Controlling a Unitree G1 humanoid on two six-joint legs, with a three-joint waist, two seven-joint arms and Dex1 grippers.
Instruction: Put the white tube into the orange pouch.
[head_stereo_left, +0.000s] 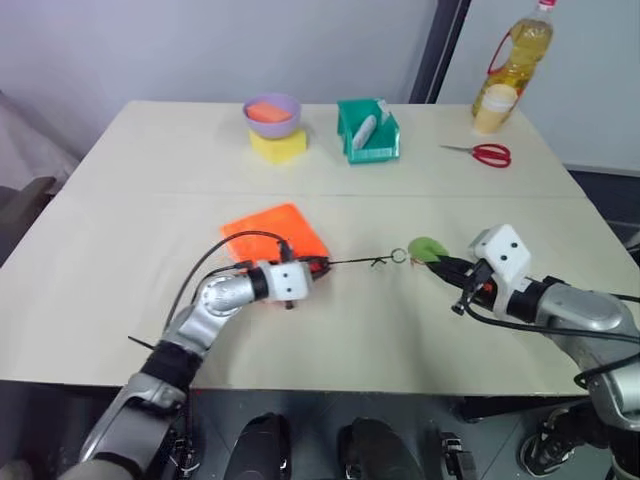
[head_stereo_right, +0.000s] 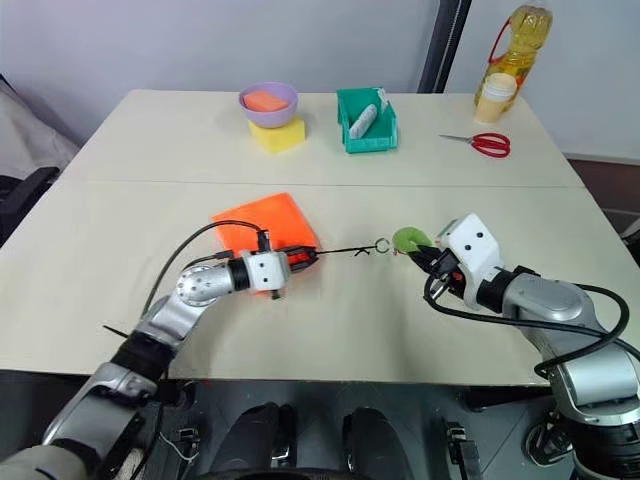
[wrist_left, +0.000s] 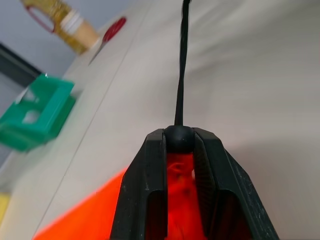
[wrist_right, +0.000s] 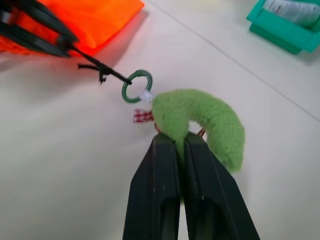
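While the worktop (head_stereo_right: 120, 210) spreads wide in the head views, the wrist views show each grip: the left tool (wrist_left: 179, 150) pinches the cord bead at the mouth of the pouch (head_stereo_right: 262, 222), the right tool (wrist_right: 181, 145) is pressed together on the green tag (wrist_right: 200, 122). A green bin (head_stereo_right: 367, 122) holds a grey-white tube (head_stereo_right: 363, 121); a purple bowl (head_stereo_right: 268, 102) holds an orange lump (head_stereo_right: 264, 100).

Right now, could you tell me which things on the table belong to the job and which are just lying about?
In the job: grey tube, orange pouch, its cord, green tag, left end effector, right end effector.
Lying about: purple bowl, yellow block, green bin, scissors, oil bottle.
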